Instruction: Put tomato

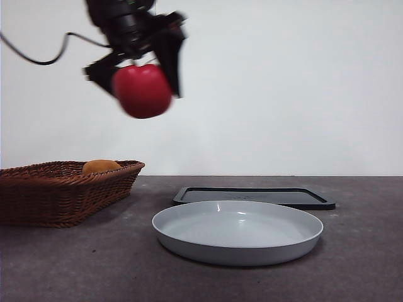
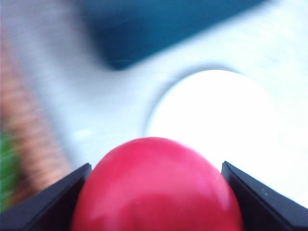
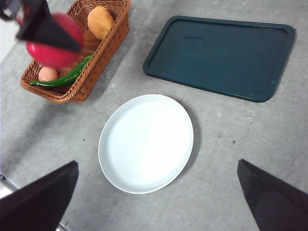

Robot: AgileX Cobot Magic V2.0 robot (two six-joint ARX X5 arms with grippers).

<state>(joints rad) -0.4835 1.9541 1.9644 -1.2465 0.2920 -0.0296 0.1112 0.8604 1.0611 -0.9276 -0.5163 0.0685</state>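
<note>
My left gripper (image 1: 141,75) is shut on the glossy red tomato (image 1: 142,90) and holds it high in the air, above the gap between the wicker basket (image 1: 60,192) and the white plate (image 1: 237,231). In the left wrist view the tomato (image 2: 156,187) fills the space between the two black jaws, with the plate (image 2: 216,108) blurred beneath. The right wrist view shows the tomato (image 3: 48,50) over the basket's edge (image 3: 72,91), held by the other arm. My right gripper (image 3: 156,192) is open and empty, high above the plate (image 3: 146,142).
The basket holds an orange-yellow round fruit (image 3: 100,21), a green chili (image 3: 62,79) and a pale round item (image 3: 47,73). A dark green tray (image 3: 221,55) lies behind the plate, also in the front view (image 1: 255,195).
</note>
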